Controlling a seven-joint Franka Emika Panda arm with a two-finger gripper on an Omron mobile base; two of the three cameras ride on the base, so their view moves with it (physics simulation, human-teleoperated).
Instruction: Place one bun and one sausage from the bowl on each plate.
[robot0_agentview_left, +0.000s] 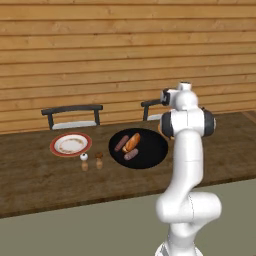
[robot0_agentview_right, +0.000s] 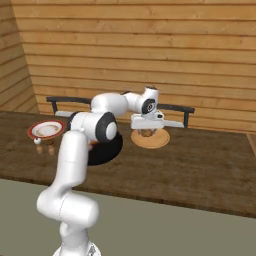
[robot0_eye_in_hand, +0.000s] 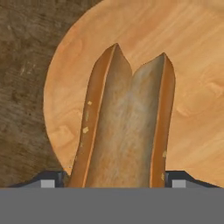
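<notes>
buns 2 (robot0_agentview_left: 132, 142) | sausages 2 (robot0_agentview_left: 121, 143) | plates 2 (robot0_agentview_left: 70, 144) | bowl 1 (robot0_agentview_left: 150, 150) | shakers 2 (robot0_agentview_left: 84, 161) | chairs 2 (robot0_agentview_left: 71, 116)

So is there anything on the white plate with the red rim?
No, the white plate shows just its brownish pattern in the left base view, with no bun or sausage lying on it.

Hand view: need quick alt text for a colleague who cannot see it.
A split tan bun with golden-orange crust stands between the gripper's two widely spread dark finger tips, directly over a round tan-orange wooden plate. Dark brown wooden tabletop shows beside the plate.
</notes>
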